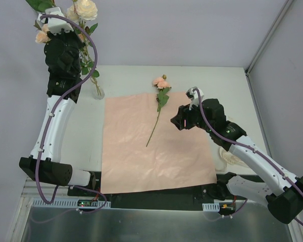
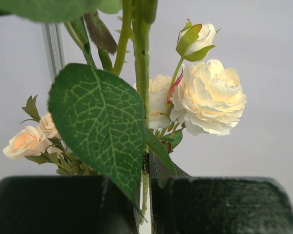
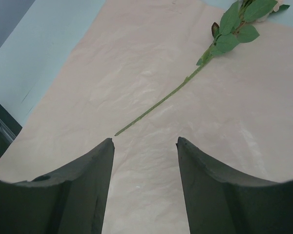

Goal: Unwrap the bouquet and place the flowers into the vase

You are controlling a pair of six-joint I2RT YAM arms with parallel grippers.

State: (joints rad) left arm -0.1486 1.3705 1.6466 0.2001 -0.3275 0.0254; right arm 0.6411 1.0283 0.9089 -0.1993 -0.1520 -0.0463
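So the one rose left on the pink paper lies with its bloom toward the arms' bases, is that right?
Not quite: the rose on the pink paper lies with its bloom away from the bases; the top view shows it.

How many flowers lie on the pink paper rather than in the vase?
1. A peach rose lies on the paper near its far edge, bloom just past it. The other flowers stand in the vase at far left. None appears hidden.
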